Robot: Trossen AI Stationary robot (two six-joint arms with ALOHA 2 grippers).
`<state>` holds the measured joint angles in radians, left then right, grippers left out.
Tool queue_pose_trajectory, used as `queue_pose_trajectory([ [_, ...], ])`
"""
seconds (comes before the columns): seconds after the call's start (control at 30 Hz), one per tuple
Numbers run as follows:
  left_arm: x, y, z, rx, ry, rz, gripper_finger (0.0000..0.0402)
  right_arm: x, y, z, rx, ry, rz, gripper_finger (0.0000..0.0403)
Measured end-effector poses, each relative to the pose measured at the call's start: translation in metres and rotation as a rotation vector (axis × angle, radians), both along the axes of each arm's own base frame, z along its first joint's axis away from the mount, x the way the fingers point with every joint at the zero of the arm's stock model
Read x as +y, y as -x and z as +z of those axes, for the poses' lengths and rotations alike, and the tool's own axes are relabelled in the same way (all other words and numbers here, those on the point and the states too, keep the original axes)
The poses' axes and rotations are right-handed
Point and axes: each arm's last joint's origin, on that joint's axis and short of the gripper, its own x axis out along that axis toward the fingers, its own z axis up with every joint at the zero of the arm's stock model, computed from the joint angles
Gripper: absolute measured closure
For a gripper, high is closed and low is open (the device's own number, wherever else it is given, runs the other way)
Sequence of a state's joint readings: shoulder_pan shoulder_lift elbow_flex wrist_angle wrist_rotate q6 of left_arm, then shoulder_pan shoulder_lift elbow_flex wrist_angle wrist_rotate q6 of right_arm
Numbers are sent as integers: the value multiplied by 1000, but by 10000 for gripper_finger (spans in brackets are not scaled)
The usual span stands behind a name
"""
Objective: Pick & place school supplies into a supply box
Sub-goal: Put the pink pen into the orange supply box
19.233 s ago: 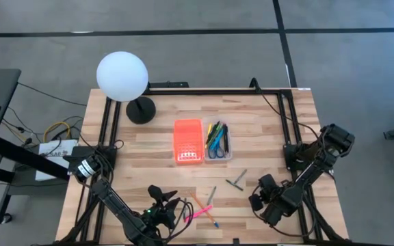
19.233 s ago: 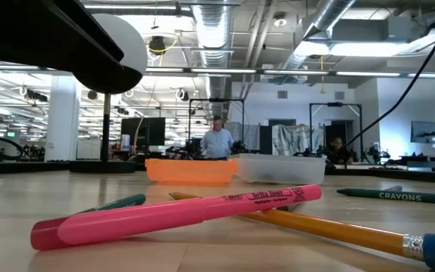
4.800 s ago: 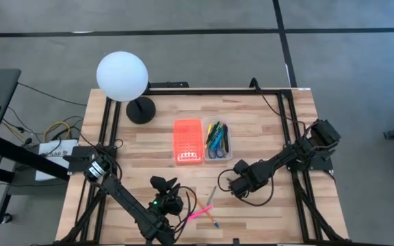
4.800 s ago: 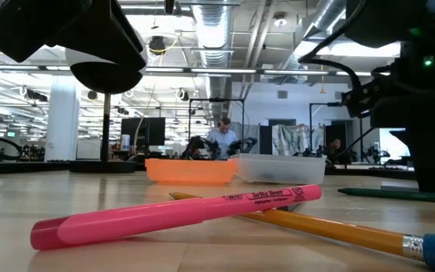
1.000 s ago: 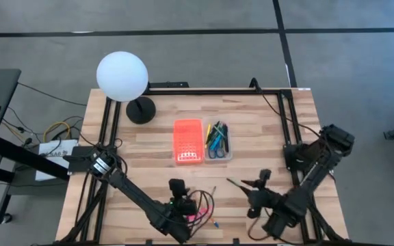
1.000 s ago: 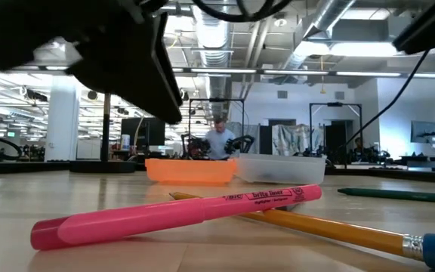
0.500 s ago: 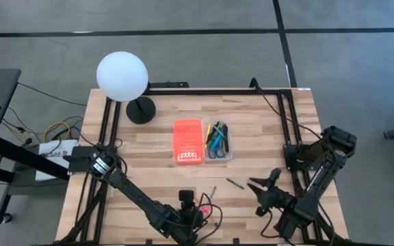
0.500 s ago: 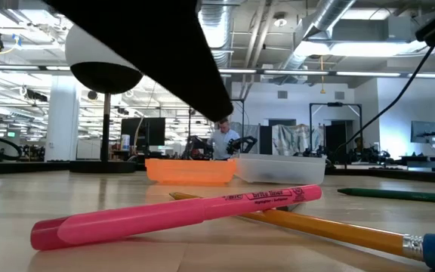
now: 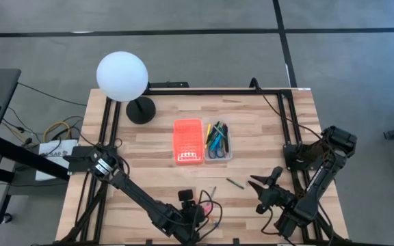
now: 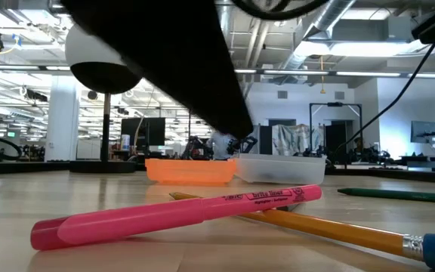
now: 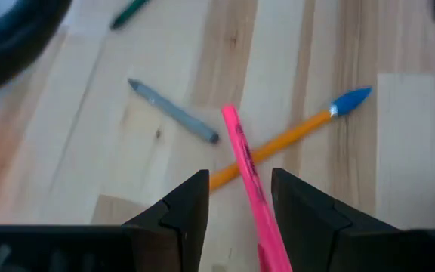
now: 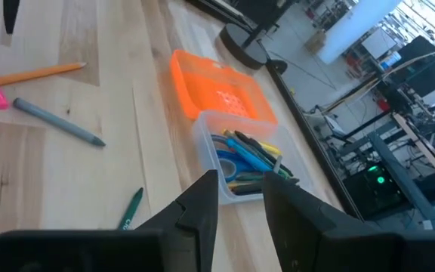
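The left gripper (image 11: 236, 208) hangs over the near edge of the table with its fingers parted and empty, straddling the pink marker (image 11: 249, 187), which runs from between the fingers out ahead of them; this alignment suits closing across the marker's narrow body. The marker lies crossed over a yellow pencil (image 11: 285, 143) just ahead of the gripper, so a grasp near the crossing could drag the pencil along. A grey crayon (image 11: 174, 112) lies a little farther ahead and to one side, apart from the other two. The right gripper (image 9: 262, 186) waits near the table's right front, fingers spread and holding nothing, clear of the left arm's working area; a green crayon (image 9: 235, 183) lies just beside it. The box (image 9: 217, 141), well ahead of both grippers near the table's middle, already holds several pens and blue-handled scissors, its orange lid (image 9: 188, 141) lying open beside it to leave the tray accessible from above.
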<state>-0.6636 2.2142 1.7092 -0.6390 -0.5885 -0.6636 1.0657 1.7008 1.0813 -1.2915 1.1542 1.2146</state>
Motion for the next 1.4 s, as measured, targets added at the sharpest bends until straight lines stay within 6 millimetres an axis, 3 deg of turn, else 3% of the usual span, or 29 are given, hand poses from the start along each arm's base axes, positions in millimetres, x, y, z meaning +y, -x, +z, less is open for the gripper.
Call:
queue_pose_trajectory([
  [0.2,-5,-2,-21,44,1,-26,262,1,0,0,-5,-7,0,303],
  [0.87,3,-9,-40,127,60,-14,264,2,1,0,-14,-26,0,303],
  [1.0,3,-10,-40,128,55,-12,289,2,1,0,-14,-25,-2,303],
  [1.23,3,-10,-40,125,49,-10,368,2,1,0,-14,-25,-2,303],
  [1.4,4,-10,-41,111,17,5,375,2,1,0,-14,-25,-2,303],
])
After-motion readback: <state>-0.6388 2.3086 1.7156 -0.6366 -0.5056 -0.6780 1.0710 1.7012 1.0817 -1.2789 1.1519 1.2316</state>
